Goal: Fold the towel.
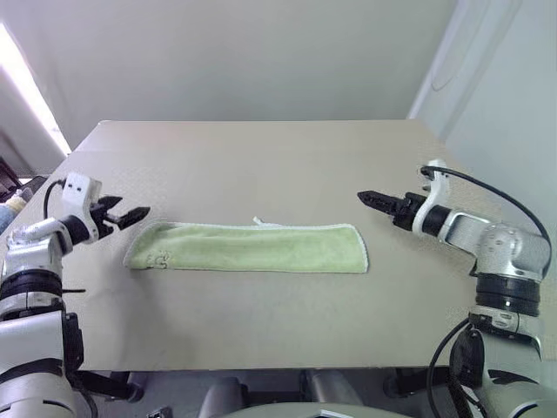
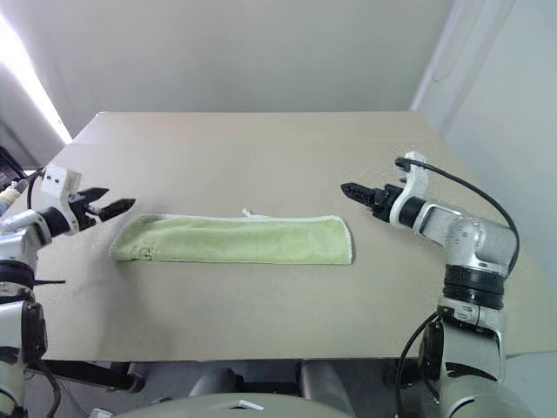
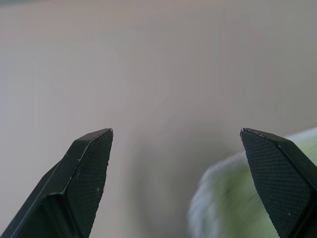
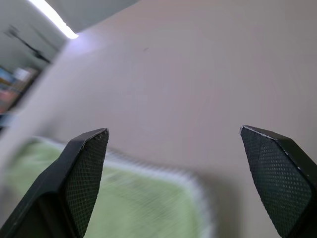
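While towel (image 1: 248, 247) lies flat, grippers clear.

The towel (image 1: 252, 247) is light green terry with white stitched edging. It lies flat, folded into a long narrow strip, a small white loop at its far edge.

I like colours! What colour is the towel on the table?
Light green, with a white edge. The towel shows best in the left eye view.

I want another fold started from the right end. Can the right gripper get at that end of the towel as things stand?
Probably yes. The right gripper is open and empty, just off the towel's right end, with bare table between them.
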Robot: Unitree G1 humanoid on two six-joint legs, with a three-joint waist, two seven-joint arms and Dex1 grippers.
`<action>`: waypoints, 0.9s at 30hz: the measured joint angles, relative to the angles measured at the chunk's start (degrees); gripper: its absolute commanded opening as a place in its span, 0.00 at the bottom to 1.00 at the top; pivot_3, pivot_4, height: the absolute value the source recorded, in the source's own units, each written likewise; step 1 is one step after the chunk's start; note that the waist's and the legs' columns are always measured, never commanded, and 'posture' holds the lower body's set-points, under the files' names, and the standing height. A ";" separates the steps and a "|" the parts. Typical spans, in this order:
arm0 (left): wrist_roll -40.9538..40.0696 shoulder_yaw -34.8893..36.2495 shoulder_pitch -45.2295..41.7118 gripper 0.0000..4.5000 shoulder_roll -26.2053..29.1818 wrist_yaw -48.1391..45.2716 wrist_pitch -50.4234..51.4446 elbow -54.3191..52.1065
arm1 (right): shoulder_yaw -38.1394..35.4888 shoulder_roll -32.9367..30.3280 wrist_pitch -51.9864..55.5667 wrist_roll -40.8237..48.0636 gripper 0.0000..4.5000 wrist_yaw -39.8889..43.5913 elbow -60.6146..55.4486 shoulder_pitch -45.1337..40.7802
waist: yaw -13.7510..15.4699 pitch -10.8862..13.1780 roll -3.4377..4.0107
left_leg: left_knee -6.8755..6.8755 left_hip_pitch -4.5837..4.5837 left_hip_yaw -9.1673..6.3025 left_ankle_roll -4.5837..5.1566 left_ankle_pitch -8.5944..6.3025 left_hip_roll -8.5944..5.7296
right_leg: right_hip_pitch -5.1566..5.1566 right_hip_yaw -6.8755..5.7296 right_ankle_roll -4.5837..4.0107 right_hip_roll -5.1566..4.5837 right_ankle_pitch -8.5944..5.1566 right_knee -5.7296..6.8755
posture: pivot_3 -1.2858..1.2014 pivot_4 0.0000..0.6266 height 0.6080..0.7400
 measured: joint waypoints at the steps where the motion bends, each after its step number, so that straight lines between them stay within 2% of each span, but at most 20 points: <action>1: -1.15 -0.23 -0.11 0.97 -0.47 -1.90 2.50 -4.05 | -4.74 2.50 4.96 2.48 0.99 -1.35 -0.60 0.03 | -0.12 0.00 0.00 | 0.00 0.02 0.00 0.00 0.00 0.00 | 0.02 0.01 0.02 0.00 -0.01 0.01 | 0.52 0.00 0.79; 2: -2.13 -0.66 -0.09 0.97 -1.35 -3.51 4.55 -8.04 | -8.77 4.96 9.10 4.84 0.99 -2.58 -1.44 0.03 | -0.16 -0.01 0.06 | 0.00 0.05 0.01 0.00 0.00 0.00 | 0.04 0.02 0.03 0.00 0.00 0.01 | 0.52 0.00 0.79; 5: -3.87 -2.75 0.64 0.97 -4.46 -5.86 9.04 -16.54 | -13.12 8.91 14.66 14.22 0.99 -7.11 -3.46 1.73 | -0.43 -0.05 0.24 | -0.03 0.07 0.01 0.00 0.00 0.01 | 0.04 0.03 0.23 0.03 0.06 0.02 | 0.52 0.00 0.79; 9: -4.50 -6.57 3.92 0.97 -7.20 -7.90 11.18 -23.42 | -11.04 12.71 15.54 29.39 0.99 -16.98 -6.18 13.08 | -0.47 -0.05 0.28 | -0.22 0.08 -0.03 0.01 0.00 0.07 | -0.01 0.01 0.16 0.09 -0.01 0.01 | 0.52 0.00 0.79; 14: -3.18 -10.66 4.48 0.97 -10.33 -8.10 10.23 -24.52 | -7.11 13.57 15.05 42.74 0.99 -28.46 -7.28 22.34 | -0.60 0.04 0.44 | -0.08 0.07 0.08 0.01 0.00 0.04 | -0.01 0.14 0.03 0.07 -0.08 -0.01 | 0.52 0.00 0.79; 20: -1.73 -11.68 4.68 0.97 -12.48 -6.21 8.77 -22.57 | -0.45 11.04 3.06 58.55 0.99 -44.57 -7.55 27.00 | -1.06 0.04 0.44 | -0.05 0.10 0.02 0.01 0.00 0.04 | 0.07 0.13 0.02 0.08 -0.09 -0.05 | 0.52 0.00 0.79; 24: -1.46 -12.53 6.54 0.97 -13.16 -6.31 8.46 -23.13 | 3.20 10.14 -6.02 62.83 0.99 -52.04 -8.29 27.31 | -2.00 0.04 0.44 | -0.09 0.04 0.04 0.01 0.00 0.05 | 0.07 0.17 0.04 0.07 -0.09 -0.16 | 0.52 0.00 0.79; 27: -1.42 -13.62 8.18 0.97 -13.86 -6.50 8.93 -24.24 | 5.60 9.62 -10.24 63.62 0.99 -54.19 -9.24 27.26 | -2.08 0.04 0.43 | -0.09 0.03 0.04 0.01 0.00 0.07 | 0.07 0.17 0.04 0.06 -0.09 -0.19 | 0.52 0.00 0.79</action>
